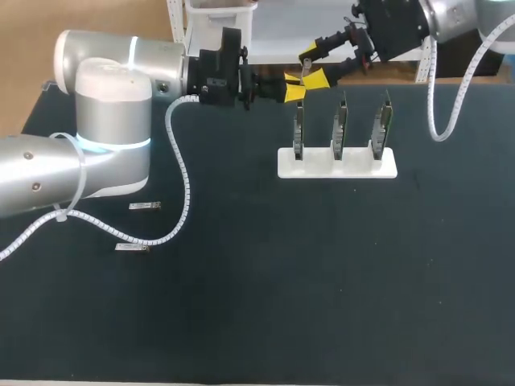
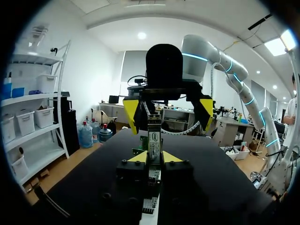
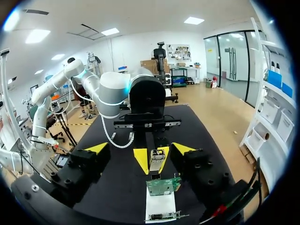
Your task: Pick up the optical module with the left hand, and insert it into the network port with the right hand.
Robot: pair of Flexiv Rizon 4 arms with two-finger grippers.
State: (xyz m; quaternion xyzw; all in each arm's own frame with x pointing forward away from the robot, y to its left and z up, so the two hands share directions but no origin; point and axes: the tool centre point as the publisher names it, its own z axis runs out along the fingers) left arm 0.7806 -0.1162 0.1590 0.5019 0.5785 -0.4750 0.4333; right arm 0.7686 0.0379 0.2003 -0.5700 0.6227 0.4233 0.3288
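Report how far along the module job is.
Done: the left gripper is shut on a module, held up above the cards. In hand: handover, with the right gripper open facing it, not gripping. Left: the right's grasp, then insertion into one card.

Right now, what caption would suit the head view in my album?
Left fingers hold an optical module out to the open right fingers above a white stand of three upright cards.

Black table (image 1: 322,281). White stand (image 1: 388,170) sits under the jaws, with three cards (image 1: 340,127) upright in it. Silver module (image 1: 145,207) and second module (image 1: 131,248) lie flat, well apart from the jaws.
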